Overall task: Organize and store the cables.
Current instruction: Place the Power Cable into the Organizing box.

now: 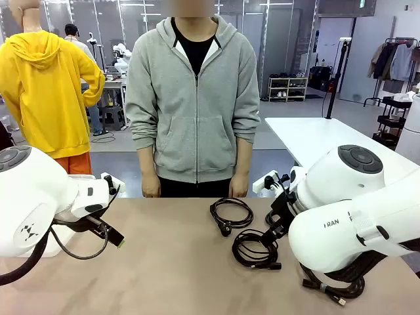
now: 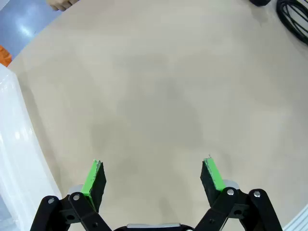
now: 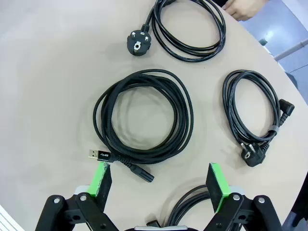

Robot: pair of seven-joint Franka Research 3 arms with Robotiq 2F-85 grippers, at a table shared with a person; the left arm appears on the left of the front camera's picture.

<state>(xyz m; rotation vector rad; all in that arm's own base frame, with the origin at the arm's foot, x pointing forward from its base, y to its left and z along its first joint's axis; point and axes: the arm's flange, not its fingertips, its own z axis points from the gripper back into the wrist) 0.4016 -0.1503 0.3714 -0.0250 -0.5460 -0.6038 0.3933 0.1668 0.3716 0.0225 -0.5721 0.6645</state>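
Loosely wound, the black cables (image 3: pixel 144 120) lie as smooth round coils on the matte beige worktop (image 2: pixel 154 86), beneath the right claw (image 3: pixel 161 180), its green-padded fingers (image 3: pixel 102 178) apart. The left claw (image 2: pixel 154 175) also gapes, over smooth worktop.

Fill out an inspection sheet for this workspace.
surface: tan tabletop, bare around the coils.
job's things: four coiled black cables: round-plug coil, thick middle coil, slim coil, partly seen coil.
clutter: white translucent object at one table edge.
grippers: left gripper open, empty; right gripper open, empty, near thick middle coil.
cables: arm wiring loops under left arm.
surroundings: person in grey hoodie standing opposite.
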